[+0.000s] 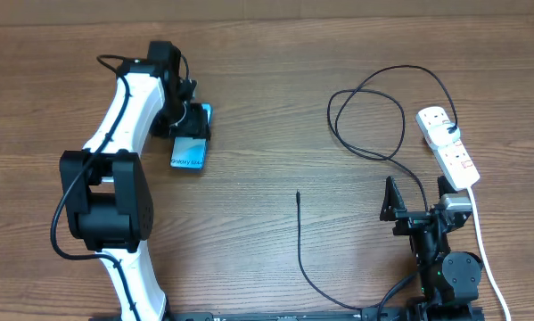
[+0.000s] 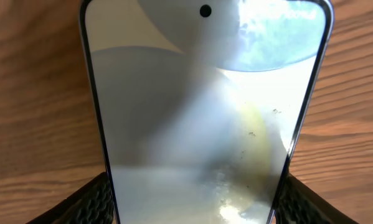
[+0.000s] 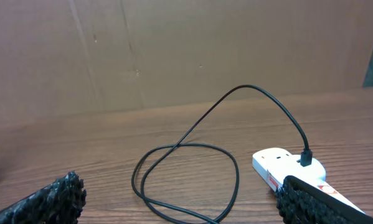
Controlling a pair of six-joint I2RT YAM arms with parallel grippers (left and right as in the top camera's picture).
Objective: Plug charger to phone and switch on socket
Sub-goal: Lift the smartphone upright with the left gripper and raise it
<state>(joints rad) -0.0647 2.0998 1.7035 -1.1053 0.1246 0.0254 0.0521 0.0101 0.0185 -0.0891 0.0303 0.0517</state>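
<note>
The phone, slim with a light blue lit screen, is held above the table at the upper left. My left gripper is shut on its far end. In the left wrist view the phone fills the frame, and both black fingers press against its side edges. The charger is a thin black cable, its black plug seated in the white socket at the right. Its slim free end lies loose mid-table. My right gripper stands open beside the socket, holding nothing.
The charger's cable lies in a loop on the wood between the right gripper's fingers and runs on toward the table's front edge. The socket's thick white cord trails down the right side. A brown wall backs the table.
</note>
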